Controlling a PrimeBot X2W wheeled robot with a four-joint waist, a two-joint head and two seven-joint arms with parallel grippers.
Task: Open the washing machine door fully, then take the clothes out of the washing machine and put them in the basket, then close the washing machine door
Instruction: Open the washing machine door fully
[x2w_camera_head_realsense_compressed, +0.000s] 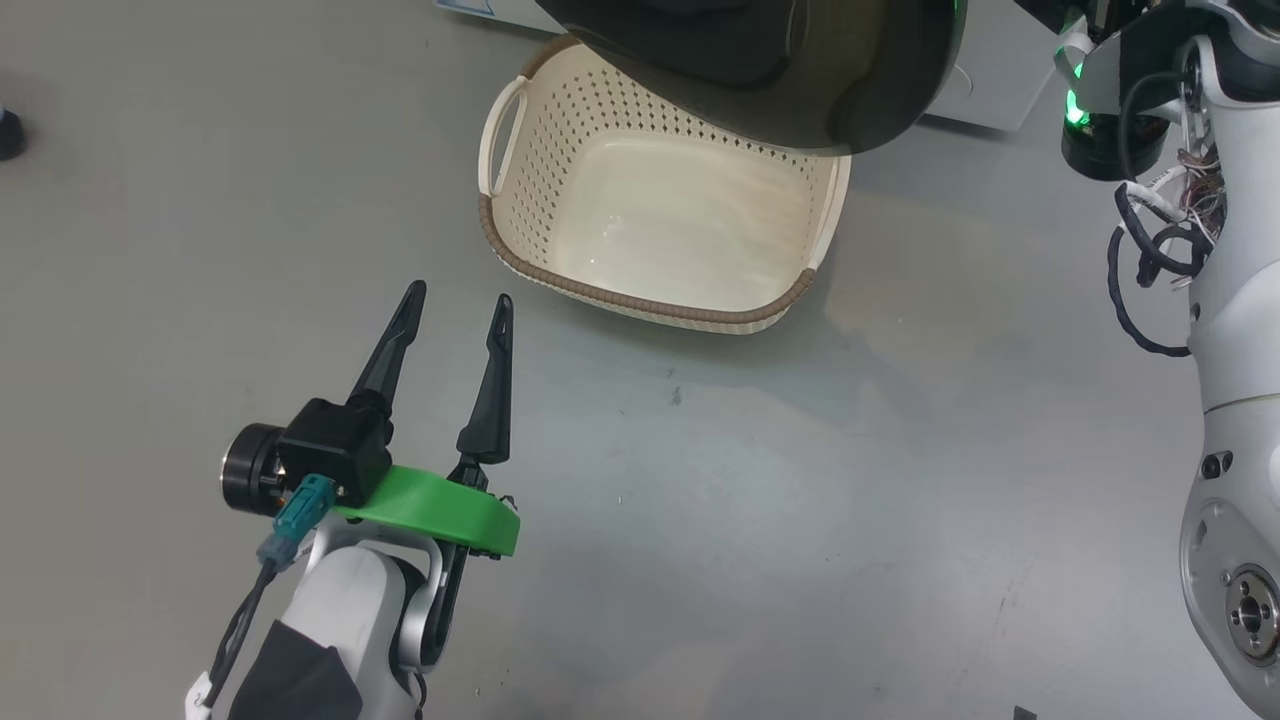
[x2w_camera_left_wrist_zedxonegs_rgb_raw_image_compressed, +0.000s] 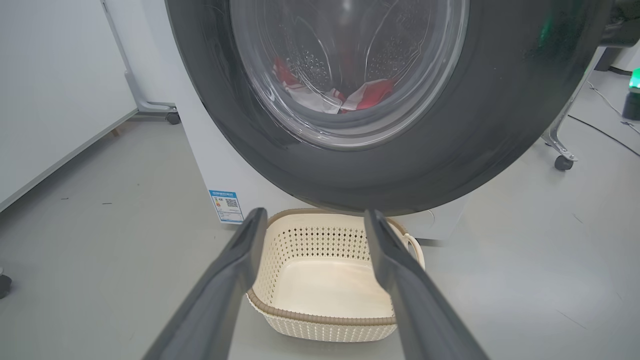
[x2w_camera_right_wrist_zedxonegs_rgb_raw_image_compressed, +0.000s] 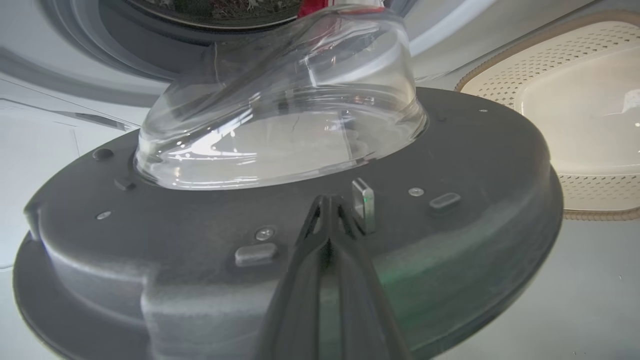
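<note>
The glossy black round door (x2w_camera_left_wrist_zedxonegs_rgb_raw_image_compressed: 500, 125) stood part-open by the clenched right hand (x2w_camera_right_wrist_zedxonegs_rgb_raw_image_compressed: 330, 207), the left hand (x2w_camera_head_realsense_compressed: 459, 297) was released, red-and-white clothes (x2w_camera_left_wrist_zedxonegs_rgb_raw_image_compressed: 372, 95) lay inside, and the cream perforated plastic basket (x2w_camera_head_realsense_compressed: 560, 160) was empty.

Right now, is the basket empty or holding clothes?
Empty: the basket has a bare cream floor; the red clothes lie in the drum, seen through the washing machine door.

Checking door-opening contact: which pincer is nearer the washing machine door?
Right. The right pincer, shut, has its tips at the inner face of the washing machine door; the left pincer, open, hangs over the floor, short of the basket.
</note>
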